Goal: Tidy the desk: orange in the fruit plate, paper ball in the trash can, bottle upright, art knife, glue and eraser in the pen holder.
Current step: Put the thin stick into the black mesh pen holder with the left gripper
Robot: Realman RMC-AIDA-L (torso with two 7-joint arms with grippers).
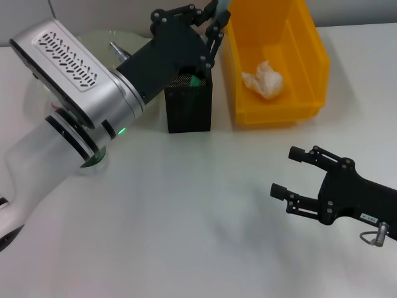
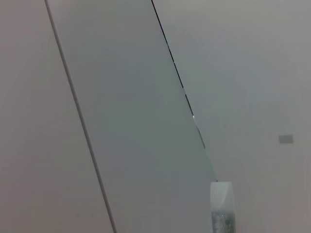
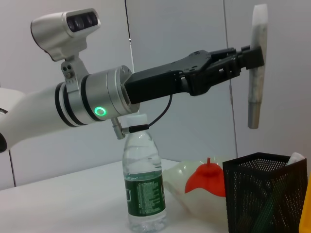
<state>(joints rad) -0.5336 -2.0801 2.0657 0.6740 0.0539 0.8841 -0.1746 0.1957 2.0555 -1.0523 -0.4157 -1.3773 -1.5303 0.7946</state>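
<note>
Holding art knife (image 3: 256,63) above holder (image 3: 265,194) in clamped left gripper (image 1: 214,25) | right gripper (image 1: 291,177) agape, idle | paper (image 1: 263,79) binned, bottle (image 3: 143,182) upright, orange (image 3: 209,177) plated (eraser unseen)

You have the pen holder (image 1: 188,102) at the middle of the table's (image 1: 186,211) far side. Just to its right stands the trash can (image 1: 276,62), with the paper ball (image 1: 263,79) inside. To its left, the orange (image 3: 210,178) rests in the fruit plate (image 3: 182,182), and the bottle (image 3: 143,180) stands upright.
</note>
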